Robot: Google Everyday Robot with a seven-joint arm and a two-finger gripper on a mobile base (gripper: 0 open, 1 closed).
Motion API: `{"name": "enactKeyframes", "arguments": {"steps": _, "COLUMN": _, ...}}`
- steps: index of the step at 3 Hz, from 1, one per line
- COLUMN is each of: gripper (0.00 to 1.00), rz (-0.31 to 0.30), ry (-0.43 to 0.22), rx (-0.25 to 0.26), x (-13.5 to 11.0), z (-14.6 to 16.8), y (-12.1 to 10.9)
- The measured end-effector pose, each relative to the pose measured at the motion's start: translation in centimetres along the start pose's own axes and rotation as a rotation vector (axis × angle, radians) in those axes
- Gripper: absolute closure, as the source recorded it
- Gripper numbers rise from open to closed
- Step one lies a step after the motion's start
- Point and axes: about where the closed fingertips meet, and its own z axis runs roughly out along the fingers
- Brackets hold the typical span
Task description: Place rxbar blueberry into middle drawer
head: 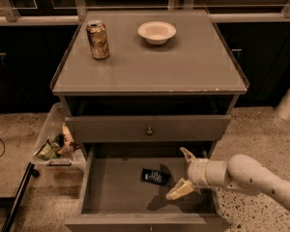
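Note:
The rxbar blueberry point(154, 176), a small dark bar with white print, lies flat on the floor of the open middle drawer point(116, 192), near its centre. My gripper point(182, 173) hangs over the right side of the drawer, just right of the bar and apart from it. Its two pale fingers are spread wide, one up near the drawer above and one low. Nothing is between them.
A tan can point(97, 39) and a white bowl point(156, 32) stand on the cabinet top point(183, 71). The drawer above point(148, 129) with a round knob is shut. A clear bin point(55, 144) with snack packs sits to the left of the cabinet.

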Motion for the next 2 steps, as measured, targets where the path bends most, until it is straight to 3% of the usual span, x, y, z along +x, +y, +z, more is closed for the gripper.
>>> {"name": "enactKeyframes", "arguments": {"steps": 1, "gripper": 0.00, "rz": -0.056, "ry": 0.014, "rx": -0.007, "x": -1.63, "z": -1.62, "y": 0.85}}
{"name": "enactKeyframes", "arguments": {"steps": 2, "gripper": 0.00, "rz": -0.058, "ry": 0.015, "rx": -0.006, "x": -1.70, "z": -1.66, "y": 0.81}}
